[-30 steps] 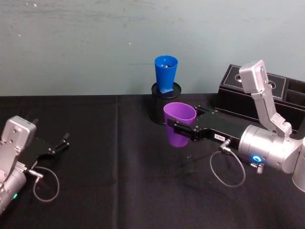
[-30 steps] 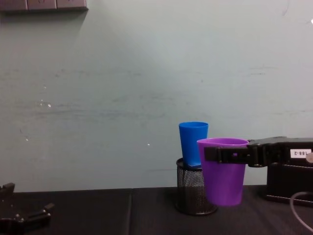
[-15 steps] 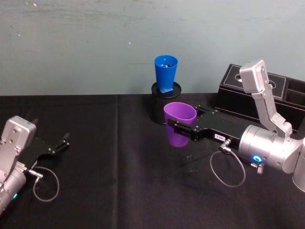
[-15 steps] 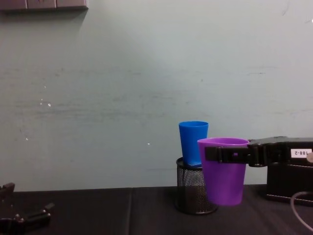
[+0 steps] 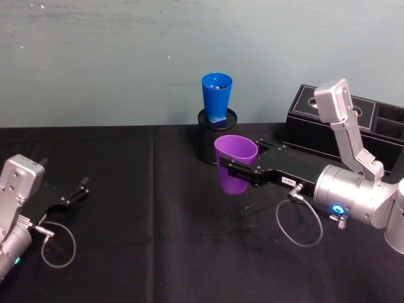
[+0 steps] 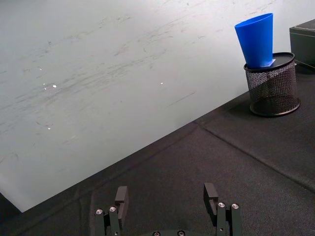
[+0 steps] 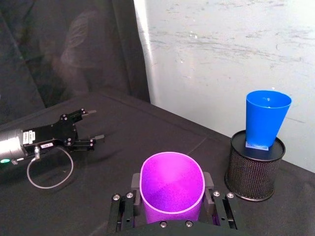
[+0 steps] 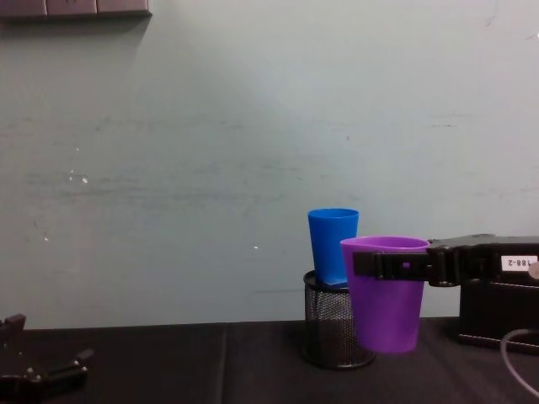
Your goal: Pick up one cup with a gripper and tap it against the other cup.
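Observation:
The purple cup (image 5: 235,164) hangs upright a little above the black cloth, with my right gripper (image 5: 242,172) shut on it just below the rim. From the chest view the flat black jaws clasp the purple cup (image 8: 387,303) from the right. The blue cup (image 5: 216,96) stands on top of an upturned black mesh pen holder (image 5: 210,137) just behind the purple one, and there is a gap between the cups. The right wrist view has the purple cup (image 7: 172,189) close up and the blue cup (image 7: 267,118) farther off. My left gripper (image 5: 77,190) lies open at the table's left.
A black organiser box (image 5: 372,120) stands at the back right, close behind the right arm. A cable loop (image 5: 300,222) hangs under the right wrist. A pale wall closes the table's far edge. Open black cloth lies between the two arms.
The purple cup and the right gripper have stayed still. The head view has shifted a little. The left arm stays parked.

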Robot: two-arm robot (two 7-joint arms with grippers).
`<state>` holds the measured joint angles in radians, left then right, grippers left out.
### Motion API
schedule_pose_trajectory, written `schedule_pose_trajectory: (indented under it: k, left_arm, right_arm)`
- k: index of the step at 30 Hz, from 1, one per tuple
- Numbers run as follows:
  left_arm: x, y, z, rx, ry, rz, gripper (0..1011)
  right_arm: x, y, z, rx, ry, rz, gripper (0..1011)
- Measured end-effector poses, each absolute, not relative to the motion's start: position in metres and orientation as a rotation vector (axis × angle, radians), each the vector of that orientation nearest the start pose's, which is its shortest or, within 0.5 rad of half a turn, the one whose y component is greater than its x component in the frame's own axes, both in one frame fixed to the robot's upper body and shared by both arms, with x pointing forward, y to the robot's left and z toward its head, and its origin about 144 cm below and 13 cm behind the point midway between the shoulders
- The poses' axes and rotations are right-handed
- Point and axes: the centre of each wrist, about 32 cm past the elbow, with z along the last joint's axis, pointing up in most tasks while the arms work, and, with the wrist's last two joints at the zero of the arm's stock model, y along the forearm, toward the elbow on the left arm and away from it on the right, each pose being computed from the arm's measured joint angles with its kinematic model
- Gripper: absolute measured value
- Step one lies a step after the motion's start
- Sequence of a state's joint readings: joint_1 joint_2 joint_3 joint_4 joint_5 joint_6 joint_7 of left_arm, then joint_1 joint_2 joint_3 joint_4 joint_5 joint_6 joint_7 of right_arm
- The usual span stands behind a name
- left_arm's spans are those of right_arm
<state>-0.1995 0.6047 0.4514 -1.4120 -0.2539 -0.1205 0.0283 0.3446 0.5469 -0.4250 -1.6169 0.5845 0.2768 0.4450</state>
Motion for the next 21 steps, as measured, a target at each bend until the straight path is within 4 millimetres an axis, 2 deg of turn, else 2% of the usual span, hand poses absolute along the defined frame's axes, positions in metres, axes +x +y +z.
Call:
schedule_pose_trajectory:
  k: [21]
  left_arm:
    - [0.4886, 0.3097, 1.1398, 0.305, -0.285, 1.248, 1000]
  right_arm:
    - [0.5188, -0.2596, 1.2448, -0.129, 0.066, -0.745, 708]
